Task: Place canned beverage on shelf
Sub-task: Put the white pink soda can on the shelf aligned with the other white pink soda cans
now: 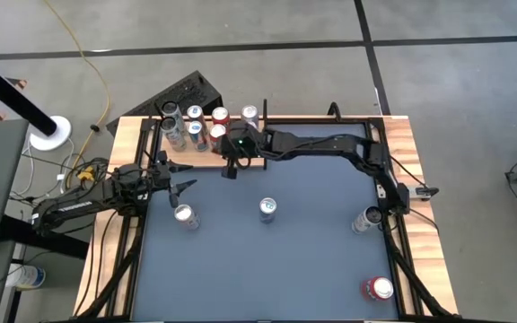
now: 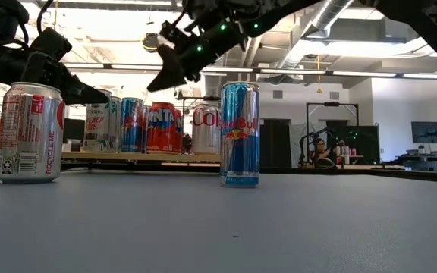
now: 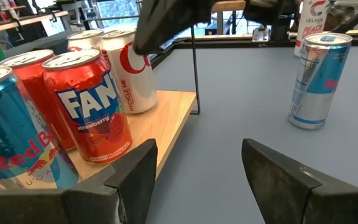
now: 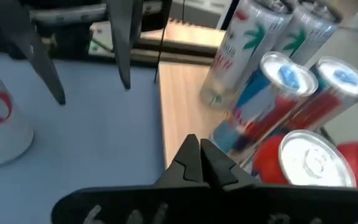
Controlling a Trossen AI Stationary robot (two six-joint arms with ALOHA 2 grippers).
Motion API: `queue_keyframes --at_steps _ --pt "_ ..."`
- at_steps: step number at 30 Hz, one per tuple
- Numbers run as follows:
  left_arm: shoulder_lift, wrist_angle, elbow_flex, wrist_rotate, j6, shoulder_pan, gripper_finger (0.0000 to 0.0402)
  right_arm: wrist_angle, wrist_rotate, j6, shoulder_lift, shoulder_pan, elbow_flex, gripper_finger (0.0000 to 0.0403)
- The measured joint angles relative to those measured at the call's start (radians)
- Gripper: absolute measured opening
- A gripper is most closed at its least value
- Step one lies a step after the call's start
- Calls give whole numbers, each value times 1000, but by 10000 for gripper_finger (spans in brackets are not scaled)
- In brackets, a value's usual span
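The shelf (image 1: 206, 136), a light wood board with thin black posts, stands at the table's far left and carries several upright cans, among them a red Fanta can (image 3: 89, 106) and a white-and-red can (image 3: 129, 68). My right gripper (image 4: 199, 152) is shut and empty, hanging above the shelf's near edge (image 1: 232, 166), clear of the cans. My left gripper (image 3: 197, 171) stands open and empty, low at the table's left (image 1: 182, 187), pointing at the shelf's near side. On the blue tabletop stand a silver-and-red can (image 2: 29, 133) and a blue Red Bull can (image 2: 240, 134).
Two more cans are on the table: one by the right edge (image 1: 366, 218), a red one at the near right corner (image 1: 377, 288). Bare wood shows at the shelf's near right corner (image 3: 169, 115). Open tabletop lies between the cans in the middle (image 1: 312, 260).
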Motion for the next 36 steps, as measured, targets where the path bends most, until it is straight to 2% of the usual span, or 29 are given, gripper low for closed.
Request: queue_keyframes --at_steps 7,22,36 --pt "0 0 0 0 0 0 225 82 -1 1 33 -5 0 0" --pt "0 0 0 0 0 0 225 81 16 -4 45 -55 0 0" --pt "0 0 0 0 0 0 225 78 16 -26 44 -55 0 0"
